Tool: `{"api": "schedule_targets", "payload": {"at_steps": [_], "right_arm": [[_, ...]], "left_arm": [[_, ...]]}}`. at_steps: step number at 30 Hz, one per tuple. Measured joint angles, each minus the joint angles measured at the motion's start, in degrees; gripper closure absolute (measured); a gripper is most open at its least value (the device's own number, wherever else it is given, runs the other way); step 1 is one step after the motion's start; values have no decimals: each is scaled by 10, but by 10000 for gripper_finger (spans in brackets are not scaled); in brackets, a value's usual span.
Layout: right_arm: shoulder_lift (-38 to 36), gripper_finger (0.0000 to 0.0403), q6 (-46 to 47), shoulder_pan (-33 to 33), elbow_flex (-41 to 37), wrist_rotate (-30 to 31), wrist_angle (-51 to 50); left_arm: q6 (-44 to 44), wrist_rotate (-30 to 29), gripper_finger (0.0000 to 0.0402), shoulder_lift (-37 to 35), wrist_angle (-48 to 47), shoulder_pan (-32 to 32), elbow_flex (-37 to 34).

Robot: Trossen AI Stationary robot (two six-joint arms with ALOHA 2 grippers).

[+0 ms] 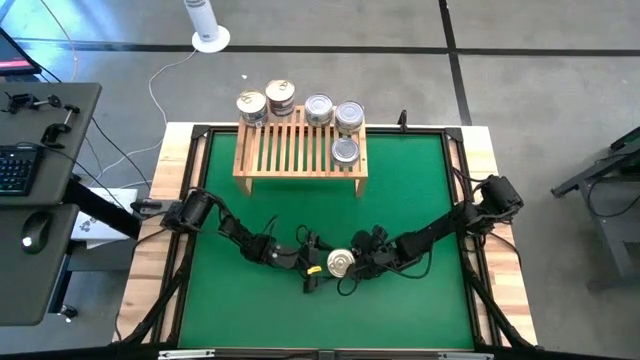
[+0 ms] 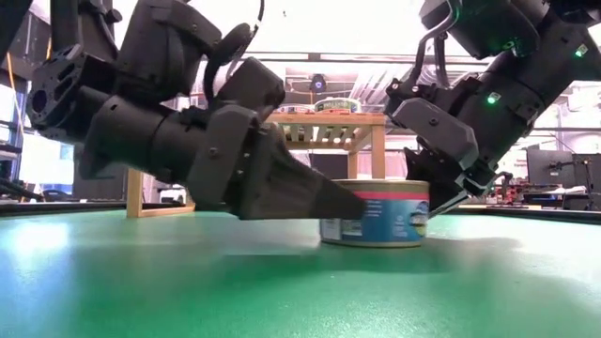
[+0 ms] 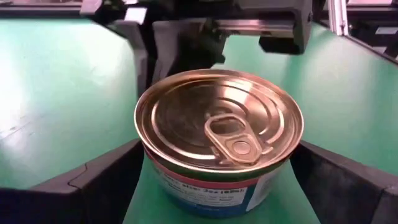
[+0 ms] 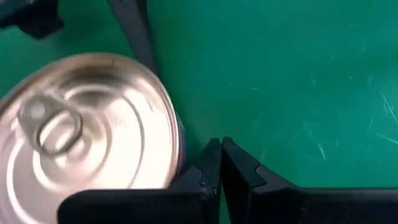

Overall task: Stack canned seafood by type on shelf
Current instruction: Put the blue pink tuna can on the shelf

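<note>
Six tins (image 1: 341, 263), one shelf (image 1: 300, 150)

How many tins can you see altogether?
6: five on the shelf, at; one on the mat. Stacks may hide more.

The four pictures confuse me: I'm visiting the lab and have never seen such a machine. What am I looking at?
It is a robot with two dark arms at a table, each ending in a two-finger gripper. One camera looks straight down, one sits at table height, and one rides on each wrist. On the green mat stands one gold-lidded tin. The left gripper has its fingers open on either side of it. The right gripper is shut, just beside it. Nothing is lifted. At the far end, a wooden shelf carries more tins.
</note>
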Motion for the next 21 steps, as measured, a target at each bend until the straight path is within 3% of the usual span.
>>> {"api": "schedule_targets", "payload": {"at_steps": [11,17,21], "right_arm": [[1,403,5,-1,-1,7,35],[-55,403,37,15,-1,72,-73],[-103,403,47,34,-1,65,-138]], "left_arm": [[5,5,13,31,-1,4,39],[5,-13,13,31,-12,4,39],[6,-13,13,31,-12,4,39]]}}
